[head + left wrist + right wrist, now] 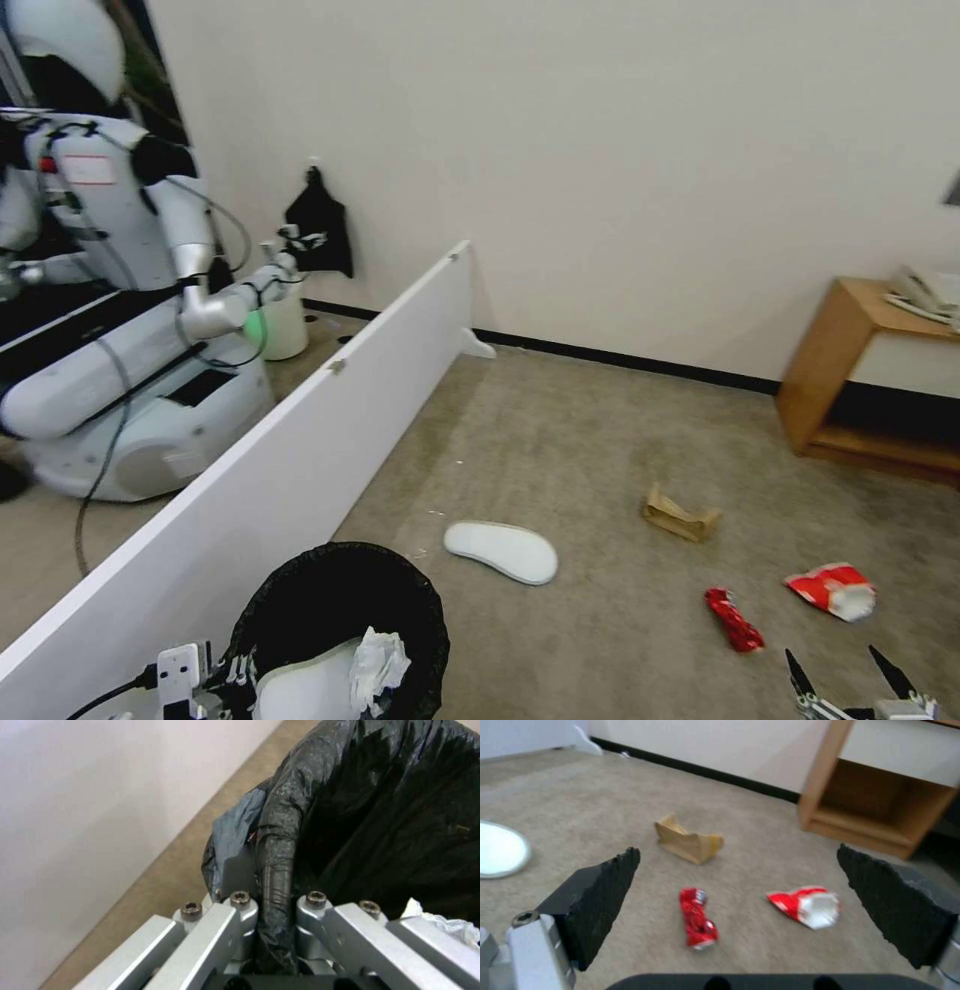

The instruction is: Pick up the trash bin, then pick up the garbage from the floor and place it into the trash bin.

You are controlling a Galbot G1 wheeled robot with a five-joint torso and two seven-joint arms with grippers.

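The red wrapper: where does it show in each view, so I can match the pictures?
Head view: red wrapper on the carpet, lower right, ahead of the right gripper.
Left wrist view: not in it; the trash bin is there.
Right wrist view: wrapper low centre, between the open jaws.
Shared landmark: brown cardboard, beyond the wrapper.

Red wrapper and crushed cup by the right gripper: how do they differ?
The red wrapper is all red, long, narrow and twisted; the crushed cup is red and white, wider and flattened, its white inside showing. The wrapper lies nearly centred between the open right gripper fingers; the cup sits nearer the wooden shelf. Both lie loose on the carpet, apart, ungrasped.
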